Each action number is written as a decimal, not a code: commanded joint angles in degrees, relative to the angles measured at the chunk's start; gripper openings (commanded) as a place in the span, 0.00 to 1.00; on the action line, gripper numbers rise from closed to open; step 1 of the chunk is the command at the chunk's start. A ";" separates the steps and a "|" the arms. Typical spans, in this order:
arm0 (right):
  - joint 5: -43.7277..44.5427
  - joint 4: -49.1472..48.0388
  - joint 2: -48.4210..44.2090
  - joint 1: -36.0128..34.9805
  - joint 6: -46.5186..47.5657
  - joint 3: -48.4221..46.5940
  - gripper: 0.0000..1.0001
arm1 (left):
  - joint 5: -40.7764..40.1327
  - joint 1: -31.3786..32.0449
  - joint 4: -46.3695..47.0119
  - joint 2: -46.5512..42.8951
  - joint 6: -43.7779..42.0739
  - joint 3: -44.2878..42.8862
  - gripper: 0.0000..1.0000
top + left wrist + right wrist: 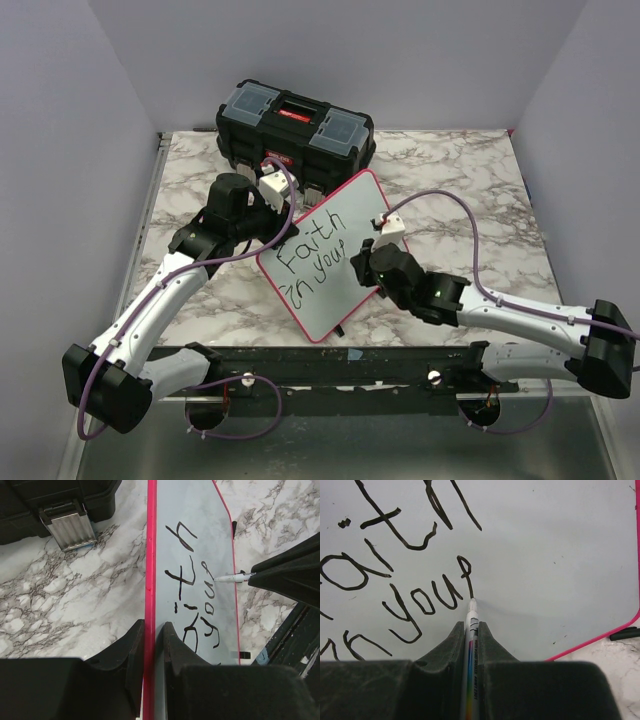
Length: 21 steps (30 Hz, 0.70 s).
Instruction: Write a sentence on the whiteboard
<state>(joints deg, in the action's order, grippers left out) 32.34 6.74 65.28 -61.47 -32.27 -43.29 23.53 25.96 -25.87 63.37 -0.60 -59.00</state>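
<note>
Whiteboard [362, 200] with a thin red rim sits turned at an angle on the marble table [450, 180], near a black toolbox [295, 125]. Its black writing [312, 262] says "Faith in you" plus one more letter. The bent left gripper [150, 632] pinches the board's edge. The right gripper [471, 630] squeezes a pen [471, 611], its tip touching the shiny board. Grey walls [400, 60] stand around.
</note>
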 commanded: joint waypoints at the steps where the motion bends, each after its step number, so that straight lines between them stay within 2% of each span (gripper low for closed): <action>1: 1.48 1.43 2.37 0.14 2.33 -3.04 0.01 | -1.34 0.32 1.10 -1.30 -2.68 -0.24 0.00; 21: 7.45 1.53 6.13 0.72 4.98 -9.04 0.01 | -1.45 0.32 1.00 -1.01 -2.74 -0.24 0.00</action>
<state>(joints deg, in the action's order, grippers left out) 37.58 7.86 70.35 -61.41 -28.21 -50.57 23.18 25.96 -25.96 63.37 -0.58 -59.00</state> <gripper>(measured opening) 0.126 0.173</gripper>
